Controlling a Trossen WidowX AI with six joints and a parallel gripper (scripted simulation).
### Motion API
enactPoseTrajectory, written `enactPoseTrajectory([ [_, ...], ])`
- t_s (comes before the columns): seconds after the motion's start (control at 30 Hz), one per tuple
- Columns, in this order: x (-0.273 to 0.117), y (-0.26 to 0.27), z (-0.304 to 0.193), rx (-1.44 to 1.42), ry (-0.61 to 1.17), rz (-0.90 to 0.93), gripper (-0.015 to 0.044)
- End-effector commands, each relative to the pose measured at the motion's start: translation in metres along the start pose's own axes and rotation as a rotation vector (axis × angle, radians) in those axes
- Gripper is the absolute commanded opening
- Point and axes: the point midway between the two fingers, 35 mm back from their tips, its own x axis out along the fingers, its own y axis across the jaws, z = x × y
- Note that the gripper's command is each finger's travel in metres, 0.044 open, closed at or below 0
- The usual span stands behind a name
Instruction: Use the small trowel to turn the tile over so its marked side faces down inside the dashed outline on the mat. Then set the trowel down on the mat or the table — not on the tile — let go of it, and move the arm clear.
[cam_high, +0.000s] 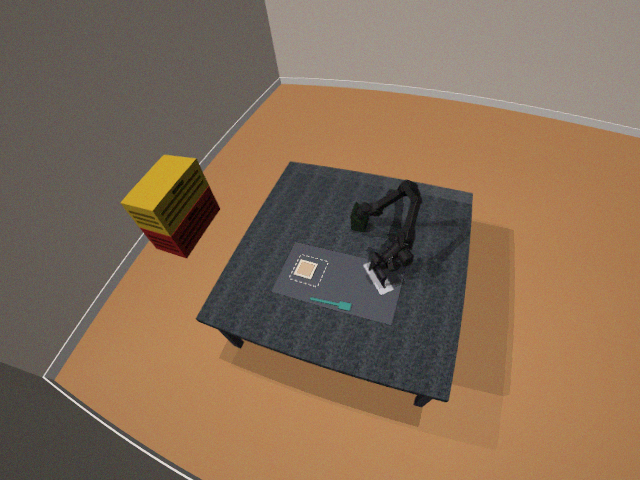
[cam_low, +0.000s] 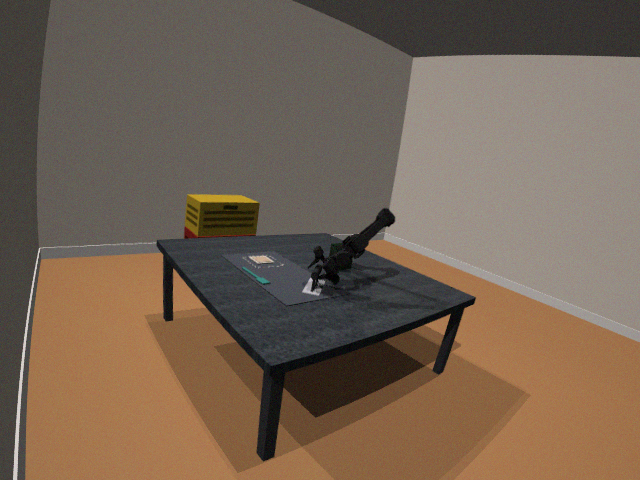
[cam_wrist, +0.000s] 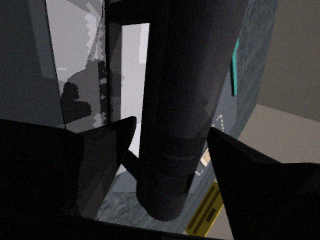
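The tile (cam_high: 306, 269) (cam_low: 261, 259) (cam_wrist: 205, 158), beige with a pale border, lies flat inside the dashed outline (cam_high: 318, 285), nearer its left side. I cannot tell which face is up. A trowel with a pale blade (cam_high: 384, 290) (cam_low: 307, 291) (cam_wrist: 132, 85) and a thick dark handle (cam_wrist: 170, 175) rests at the right part of the mat (cam_high: 341, 279) (cam_low: 286, 284), away from the tile. My gripper (cam_high: 379, 272) (cam_low: 312, 277) (cam_wrist: 172, 126) is open low over the trowel. In the wrist view its fingers stand on both sides of the handle, with gaps.
A teal flat-bladed tool (cam_high: 344, 305) (cam_low: 262, 280) (cam_wrist: 234, 75) lies near the mat's front edge, between tile and trowel. A dark green box (cam_high: 357, 219) stands by the arm's base on the table (cam_high: 268, 320). Yellow and red crates (cam_high: 165, 196) (cam_low: 222, 217) stand beyond the table.
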Motion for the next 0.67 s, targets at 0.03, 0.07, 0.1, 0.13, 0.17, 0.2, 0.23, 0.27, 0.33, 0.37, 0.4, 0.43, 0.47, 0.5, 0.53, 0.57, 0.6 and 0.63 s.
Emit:
enactPoseTrajectory([
  [0.03,-0.008,0.000,0.001,0.005,0.000,-0.003,0.0300],
  [0.07,-0.014,0.000,0.001,0.004,0.000,-0.003,0.0300],
  [0.1,-0.021,0.000,0.002,0.004,0.000,-0.002,0.0300],
  [0.13,-0.027,0.000,0.002,0.003,0.000,-0.002,0.0300],
  [0.17,-0.033,0.000,0.002,0.003,0.000,-0.001,0.0300],
  [0.2,-0.039,0.000,0.002,0.002,0.000,-0.001,0.0300],
  [0.23,-0.045,0.000,0.002,0.002,0.000,-0.001,0.0300],
  [0.27,-0.051,0.000,0.001,0.001,0.000,0.000,0.0300],
  [0.33,-0.059,0.000,0.000,0.001,0.000,0.001,0.0300],
  [0.37,-0.060,0.000,0.000,0.001,0.000,0.001,0.0300],
  [0.4,-0.060,0.000,0.000,0.001,0.000,0.001,0.0300],
  [0.43,-0.060,0.000,0.000,0.001,0.000,0.001,0.0300],
  [0.47,-0.062,-0.002,-0.001,0.000,0.000,0.001,0.0300],
  [0.5,-0.066,-0.008,-0.004,0.000,0.001,0.001,0.0300],
  [0.53,-0.074,-0.017,-0.010,-0.001,0.003,0.002,0.0300],
  [0.57,-0.084,-0.028,-0.018,-0.003,0.004,0.002,0.0300],
  [0.6,-0.094,-0.037,-0.027,-0.004,0.004,0.002,0.0300],
  [0.63,-0.104,-0.046,-0.037,-0.006,0.003,0.002,0.0300],
])
